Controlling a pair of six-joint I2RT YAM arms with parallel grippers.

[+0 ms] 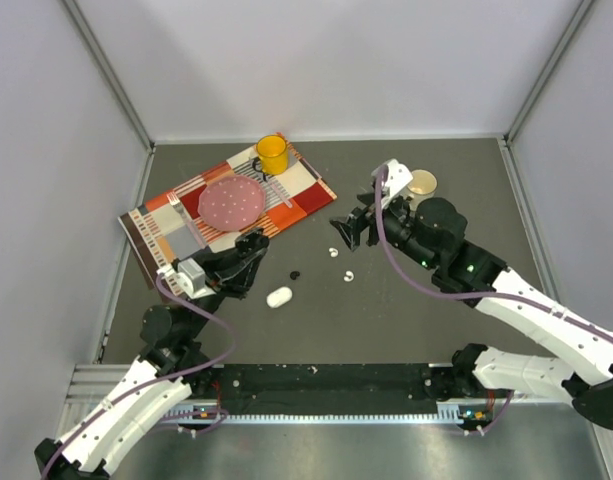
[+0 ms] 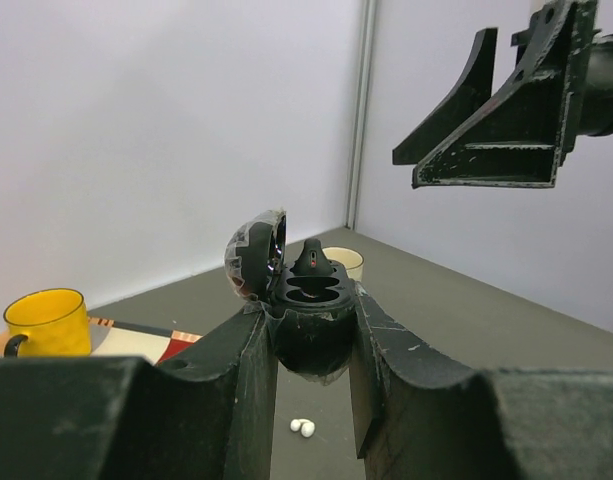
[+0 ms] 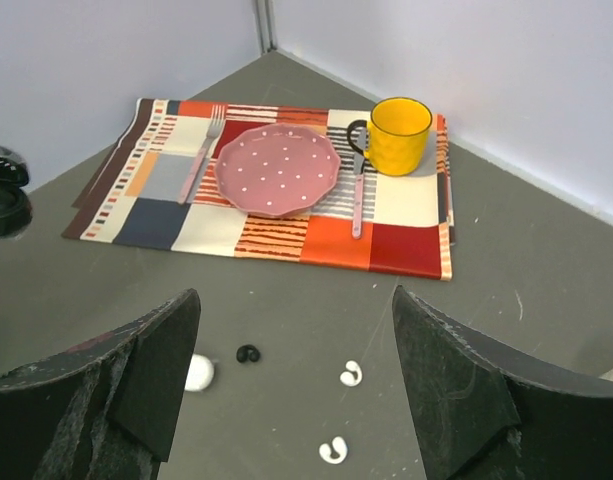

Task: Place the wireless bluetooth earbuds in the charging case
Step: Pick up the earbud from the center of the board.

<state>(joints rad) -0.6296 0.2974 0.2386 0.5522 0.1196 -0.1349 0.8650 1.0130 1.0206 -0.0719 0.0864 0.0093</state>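
My left gripper (image 1: 248,255) (image 2: 312,335) is shut on an open black charging case (image 2: 310,320), lid tipped back to the left, held above the table. One black earbud (image 2: 314,262) sits in its far slot; the near slots look empty. A second black earbud (image 1: 295,274) (image 3: 248,354) lies on the table. Two white earbuds (image 1: 333,251) (image 1: 348,273) lie near it, also in the right wrist view (image 3: 351,374) (image 3: 333,450). My right gripper (image 1: 348,232) (image 3: 296,305) is open and empty, hovering above the white buds.
A closed white oval case (image 1: 279,297) (image 3: 198,372) lies near the left gripper. A striped placemat (image 1: 146,225) at the back left holds a pink plate (image 1: 231,201), a yellow mug (image 1: 272,153) and cutlery. A cream round object (image 1: 422,182) lies behind the right arm.
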